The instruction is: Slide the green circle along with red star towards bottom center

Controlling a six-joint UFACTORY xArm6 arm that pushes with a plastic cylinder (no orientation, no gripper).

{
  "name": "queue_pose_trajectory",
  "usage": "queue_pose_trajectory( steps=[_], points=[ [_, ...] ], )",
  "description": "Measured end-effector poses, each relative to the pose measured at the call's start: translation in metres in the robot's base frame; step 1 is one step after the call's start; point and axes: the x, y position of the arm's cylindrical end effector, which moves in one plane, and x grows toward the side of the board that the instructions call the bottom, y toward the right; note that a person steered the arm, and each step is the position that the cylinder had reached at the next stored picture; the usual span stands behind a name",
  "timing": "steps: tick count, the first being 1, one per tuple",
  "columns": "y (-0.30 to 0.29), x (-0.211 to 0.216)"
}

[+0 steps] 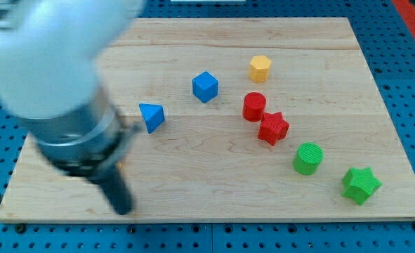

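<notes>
The bench (193,176) carries seven plainly visible blocks and no container: a blue triangle (152,116), a blue cube (205,86), a yellow hexagon (260,68), a red cylinder (254,107) touching the red star (272,128), the green circle (308,158) just beside that star toward the view's bottom right, and a green star (361,185) near the bottom right corner. My tip (122,206) stands at the view's bottom left, well apart from the green circle and red star, which lie right of centre. This arm has no pincer, only the rod.
</notes>
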Motion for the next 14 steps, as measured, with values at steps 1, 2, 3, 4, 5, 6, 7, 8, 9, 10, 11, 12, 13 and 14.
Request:
queue_pose_trajectory(
  steps=[1,2,3,4,5,6,7,8,9,10,11,12,13,14],
  points=[
    [0.094,-0.003],
    [0.147,-0.012],
    [0.194,-0.031],
    [0.203,-0.032],
    [0.209,-0.036],
    [0.221,-0.051],
    [0.242,-0.059],
    [0.263,-0.062],
    [0.268,-0.078],
    [0.268,-0.108],
    [0.286,-0.13],
    [0.312,-0.145],
    [0.291,-0.155],
    [0.254,-0.166]
  ],
)
